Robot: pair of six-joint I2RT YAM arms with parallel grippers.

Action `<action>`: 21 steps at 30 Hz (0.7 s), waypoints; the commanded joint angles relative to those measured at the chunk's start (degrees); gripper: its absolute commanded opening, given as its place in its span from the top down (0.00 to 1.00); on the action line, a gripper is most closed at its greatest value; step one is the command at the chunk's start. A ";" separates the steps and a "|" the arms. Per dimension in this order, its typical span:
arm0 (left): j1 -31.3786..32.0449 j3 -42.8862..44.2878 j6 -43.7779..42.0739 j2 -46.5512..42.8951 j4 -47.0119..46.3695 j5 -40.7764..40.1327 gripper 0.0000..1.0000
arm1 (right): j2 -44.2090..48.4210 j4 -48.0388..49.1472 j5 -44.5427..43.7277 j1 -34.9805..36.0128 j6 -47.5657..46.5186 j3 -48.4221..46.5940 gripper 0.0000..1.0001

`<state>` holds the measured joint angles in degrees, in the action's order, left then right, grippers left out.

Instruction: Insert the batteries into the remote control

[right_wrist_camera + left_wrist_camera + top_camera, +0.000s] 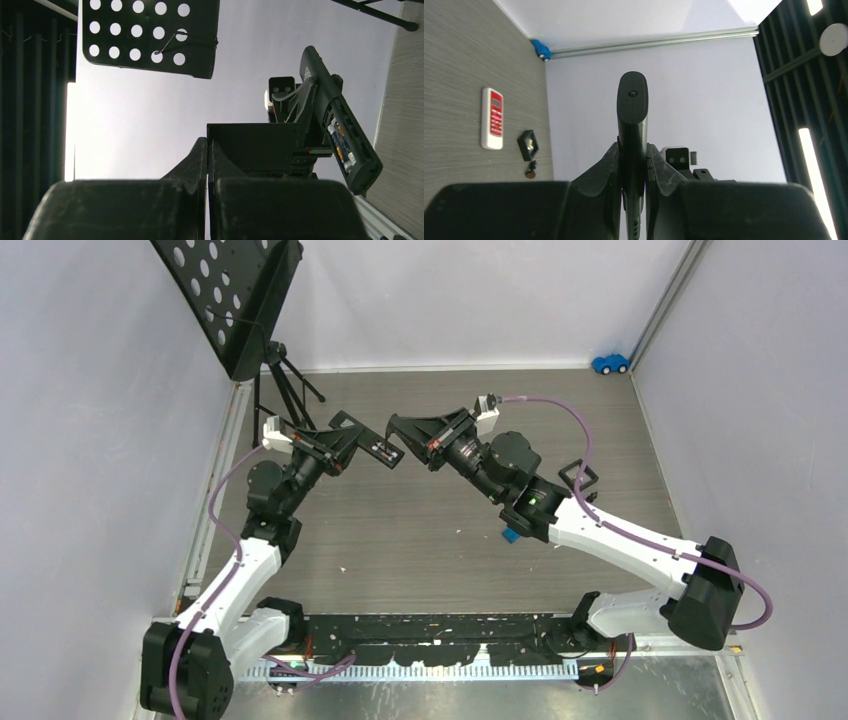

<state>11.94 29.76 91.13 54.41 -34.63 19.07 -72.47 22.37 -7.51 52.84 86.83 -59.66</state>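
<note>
Right wrist: black remote (332, 102) slants upper-left to lower-right, batteries (341, 145) lengthwise inside.

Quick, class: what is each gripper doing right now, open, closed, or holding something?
Left gripper: closed on the black remote control.
Right gripper: closed, holding the thin black battery cover.

The remote (632, 105) is sitting between the left gripper's (632, 150) jaws. The other remote (492, 118) is lying on the table (454, 75) left of those jaws, with a car (541, 49) lying farther ahead. Batteries (340, 142) are lying in the remote, ahead-right of the right gripper's (207, 145) jaws; a stand (150, 35) is standing ahead-left.
</note>
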 commanded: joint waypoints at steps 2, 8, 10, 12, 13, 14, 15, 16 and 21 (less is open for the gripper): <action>0.20 0.99 6.35 0.32 -6.30 1.43 1.00 | -3.16 6.13 -1.17 1.15 1.79 -3.27 1.00; 0.21 0.90 9.54 0.08 -7.34 2.08 1.00 | -5.86 4.85 1.27 1.47 1.03 -6.37 1.00; 0.19 0.79 10.14 -0.02 -7.55 2.20 1.00 | -6.03 4.96 0.84 1.65 0.52 -6.66 1.00; 0.18 0.39 10.81 -0.12 -7.81 2.13 1.00 | -6.23 5.36 0.52 1.73 0.41 -6.63 1.00; 0.18 0.24 11.02 -0.14 -8.20 2.11 1.00 | -6.39 5.40 0.33 1.74 0.49 -6.55 1.00; 0.21 0.07 11.26 -0.04 -8.44 2.21 1.00 | -6.51 5.47 0.32 1.74 0.62 -6.53 1.00; 0.21 -0.09 11.52 0.03 -8.76 2.28 1.00 | -6.68 5.67 0.30 1.78 0.63 -6.44 1.00; 0.23 -0.13 11.72 0.07 -8.94 2.38 1.00 | -6.78 5.77 0.22 1.82 0.70 -6.44 1.00; 0.19 -0.58 12.64 -0.15 -9.57 2.73 1.00 | -7.30 6.62 -0.16 1.82 0.41 -6.26 1.00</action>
<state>11.94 29.52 102.13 55.00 -39.48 20.80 -79.29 25.36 -6.33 54.28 87.64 -63.59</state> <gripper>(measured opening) 0.177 0.026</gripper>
